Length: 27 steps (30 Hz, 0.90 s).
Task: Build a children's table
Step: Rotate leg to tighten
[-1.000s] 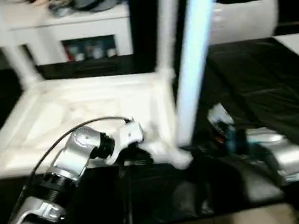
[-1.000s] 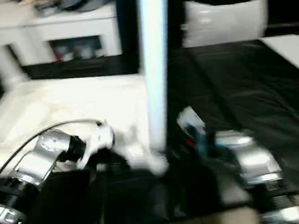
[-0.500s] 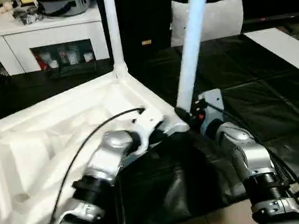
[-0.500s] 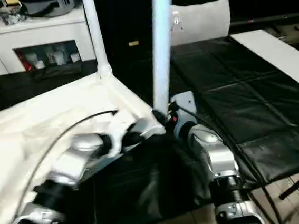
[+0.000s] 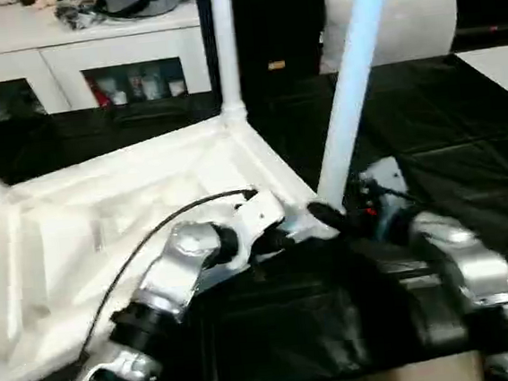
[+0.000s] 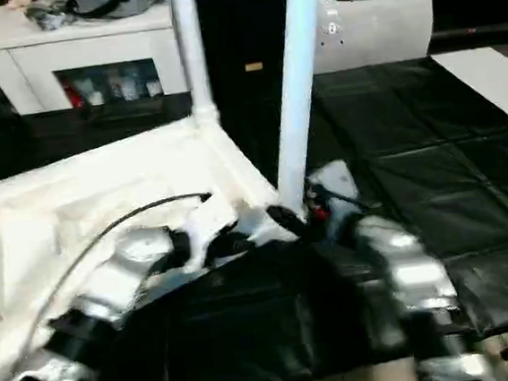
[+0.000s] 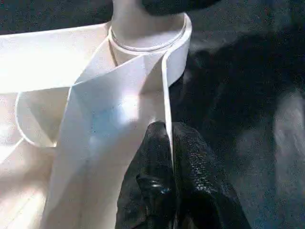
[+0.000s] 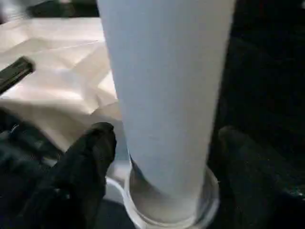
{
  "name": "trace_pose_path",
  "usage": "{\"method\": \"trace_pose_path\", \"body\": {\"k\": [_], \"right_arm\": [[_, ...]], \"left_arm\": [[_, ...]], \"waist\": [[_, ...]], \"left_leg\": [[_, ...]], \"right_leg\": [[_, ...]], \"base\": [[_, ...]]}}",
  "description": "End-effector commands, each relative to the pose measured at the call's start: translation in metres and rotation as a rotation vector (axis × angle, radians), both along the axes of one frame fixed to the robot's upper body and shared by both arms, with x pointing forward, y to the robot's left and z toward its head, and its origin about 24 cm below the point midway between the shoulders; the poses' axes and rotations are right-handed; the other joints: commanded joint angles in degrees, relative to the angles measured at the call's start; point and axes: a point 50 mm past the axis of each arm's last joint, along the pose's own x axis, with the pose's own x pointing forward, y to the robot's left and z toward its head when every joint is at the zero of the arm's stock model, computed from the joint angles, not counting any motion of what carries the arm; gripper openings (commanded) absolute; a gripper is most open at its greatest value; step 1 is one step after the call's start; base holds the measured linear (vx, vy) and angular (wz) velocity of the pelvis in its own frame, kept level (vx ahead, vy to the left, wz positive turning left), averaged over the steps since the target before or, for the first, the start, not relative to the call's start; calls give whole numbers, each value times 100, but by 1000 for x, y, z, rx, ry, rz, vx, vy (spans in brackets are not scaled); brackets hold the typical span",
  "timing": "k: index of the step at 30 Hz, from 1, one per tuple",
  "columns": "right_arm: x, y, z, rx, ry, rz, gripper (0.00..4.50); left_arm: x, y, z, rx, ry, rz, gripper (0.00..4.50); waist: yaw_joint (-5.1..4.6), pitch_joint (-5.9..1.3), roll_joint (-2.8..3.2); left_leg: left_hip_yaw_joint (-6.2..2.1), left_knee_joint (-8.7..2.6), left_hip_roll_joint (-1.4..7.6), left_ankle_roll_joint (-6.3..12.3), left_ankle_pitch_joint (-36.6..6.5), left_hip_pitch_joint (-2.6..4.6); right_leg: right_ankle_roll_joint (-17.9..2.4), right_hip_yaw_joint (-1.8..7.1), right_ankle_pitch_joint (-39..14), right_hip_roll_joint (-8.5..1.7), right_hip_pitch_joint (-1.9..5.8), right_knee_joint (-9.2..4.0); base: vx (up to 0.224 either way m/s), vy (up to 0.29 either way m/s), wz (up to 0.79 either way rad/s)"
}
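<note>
The children's table lies upside down on a black mat. Its white tabletop [image 5: 105, 232] shows its ribbed underside. One white leg [image 5: 225, 49] stands in the far corner socket. Another leg [image 5: 352, 91] stands in the near right corner socket [image 8: 167, 210]. My left gripper [image 7: 167, 131] is shut on the tabletop's thin rim wall just beside that socket. My right gripper [image 8: 167, 162] is open around the base of the near leg [image 8: 167, 95]. One finger [image 8: 90, 162] is on each side, and a slight gap shows between finger and leg.
The black mat [image 5: 465, 134] covers the work surface. Its near edge is close below my arms. A pale cushion [image 5: 408, 18] leans at the back right. A white cabinet [image 5: 87, 44] with clutter stands at the back left. A white board [image 5: 505, 63] lies at the far right.
The whole picture has swung with my head. My right gripper's fingers have spread apart around the near leg's base. My left gripper keeps its pinch on the rim.
</note>
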Motion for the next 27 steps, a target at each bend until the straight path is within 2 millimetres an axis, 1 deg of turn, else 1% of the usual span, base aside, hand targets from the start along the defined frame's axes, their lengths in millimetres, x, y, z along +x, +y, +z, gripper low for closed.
{"method": "trace_pose_path", "body": {"k": [1, 2, 3, 4, 5, 8, 9, 11, 12, 13, 14, 15, 16, 17, 18, 19, 21, 22, 23, 24, 27], "right_arm": [[-8, -4, 9, 14, -13, 139, 403], [-8, -4, 9, 14, -13, 139, 403], [-12, -9, 11, -1, -7, 202, 403], [-14, -13, 13, -12, 2, 253, 403], [-18, -15, 15, -18, 10, 319, 403], [-20, -17, 15, -26, 17, 366, 403], [-22, -17, 15, -34, 25, 395, 403], [-26, -18, 14, -51, 63, 475, 403], [-27, -18, 14, -59, 80, 504, 403], [-28, -18, 13, -60, 97, 527, 403], [-28, -18, 13, -61, 103, 533, 403], [-29, -16, 12, -52, 119, 556, 403], [-29, -15, 12, -43, 130, 571, 386], [-29, -14, 11, -41, 133, 576, 386], [-29, -13, 11, -37, 139, 585, 386], [-29, -11, 10, -30, 146, 603, 386], [-29, -9, 9, -27, 151, 619, 358], [-29, -8, 8, -18, 160, 639, 346], [-29, -7, 8, -18, 160, 641, 339], [-29, -6, 7, -17, 160, 647, 339], [-28, -4, 6, -7, 161, 650, 307]], "left_arm": [[-9, -3, 2, 10, -11, -149, 0], [-9, -3, 2, 10, -11, -149, 0], [-12, 3, 0, 31, -8, -195, 0], [-14, 8, -1, 48, -3, -236, 0], [-17, 15, -3, 73, 8, -285, 0], [-18, 19, -4, 92, 15, -318, 0], [-18, 22, -4, 100, 19, -335, 0], [-19, 28, -4, 125, 25, -384, 0], [-19, 30, -4, 134, 24, -398, 0], [-20, 31, -3, 140, 22, -416, 0], [-20, 31, -3, 142, 21, -422, 0], [-21, 32, -3, 145, 27, -449, 0], [-22, 32, -3, 146, 31, -472, 0], [-23, 32, -3, 145, 33, -478, 0], [-24, 32, -3, 144, 36, -492, 0], [-25, 31, -3, 141, 40, -514, 0], [-26, 29, -2, 132, 42, -530, 0], [-27, 27, -1, 122, 45, -546, 0], [-27, 27, -1, 121, 46, -549, 0], [-27, 26, -1, 118, 49, -556, 0], [-28, 25, -1, 114, 54, -572, 0]], "waist": [[27, -377, -42], [31, -371, -48], [45, -369, 9], [53, -383, -20], [59, -379, -25], [80, -374, -27], [90, -373, -30], [112, -372, -34], [123, -378, -30], [139, -380, -100], [138, -380, -86], [129, -375, -91], [128, -374, -92], [131, -372, -113], [132, -373, -100], [133, -374, -102], [141, -377, -101], [148, -380, -118], [157, -383, -112], [174, -382, -104], [209, -384, -113]], "left_leg": [[85, -375, 32, 493, -885, 10], [81, -380, 26, 501, -913, 6], [62, -389, 34, 475, -943, -6], [60, -384, 36, 480, -974, -4], [64, -388, 40, 495, -991, -3], [72, -383, 38, 493, -1014, -6], [73, -386, 38, 465, -997, -4], [75, -385, 27, 464, -1008, 3], [75, -384, 37, 464, -999, 4], [72, -390, 44, 492, -917, -7], [71, -390, 52, 480, -905, -8], [79, -387, 47, 470, -924, -2], [77, -390, 46, 455, -940, -5], [83, -388, 44, 455, -951, 1], [76, -393, 44, 446, -941, -3], [82, -389, 42, 447, -925, -4], [82, -390, 51, 441, -898, 3], [87, -388, 54, 441, -883, 3], [83, -388, 54, 439, -868, -4], [87, -387, 63, 439, -855, 11], [89, -392, 66, 422, -829, 6]], "right_leg": [[-463, 307, -2217, -308, 402, -482], [-467, 302, -2239, -304, 406, -489], [-487, 299, -2250, -308, 416, -471], [-485, 293, -2214, -304, 423, -474], [-507, 307, -2180, -307, 421, -469], [-550, 301, -2200, -308, 415, -462], [-548, 302, -2242, -312, 420, -461], [-522, 289, -2334, -303, 425, -477], [-525, 295, -2313, -303, 427, -468], [-530, 304, -2291, -311, 428, -439], [-536, 309, -2285, -319, 428, -435], [-517, 304, -2346, -315, 416, -453], [-500, 300, -2401, -318, 418, -458], [-487, 300, -2433, -318, 415, -469], [-483, 298, -2455, -320, 418, -460], [-471, 301, -2459, -320, 416, -470], [-492, 306, -2436, -322, 405, -457], [-504, 308, -2430, -326, 406, -458], [-513, 307, -2415, -329, 413, -444], [-518, 315, -2397, -329, 398, -447], [-527, 321, -2363, -332, 404, -436]], "base": [[0, 0, 0], [0, 0, 0], [0, 0, 0], [0, 0, 0], [0, 0, 0], [0, 0, 0], [0, 0, 0], [0, 0, 0], [0, 0, 0], [0, 0, 0], [0, 0, 0], [0, 0, 0], [0, 0, 0], [0, 0, 0], [0, 0, 0], [0, 0, 0], [0, 0, 0], [0, 0, 0], [0, 0, 0], [0, 0, 0], [0, 0, 0]]}}
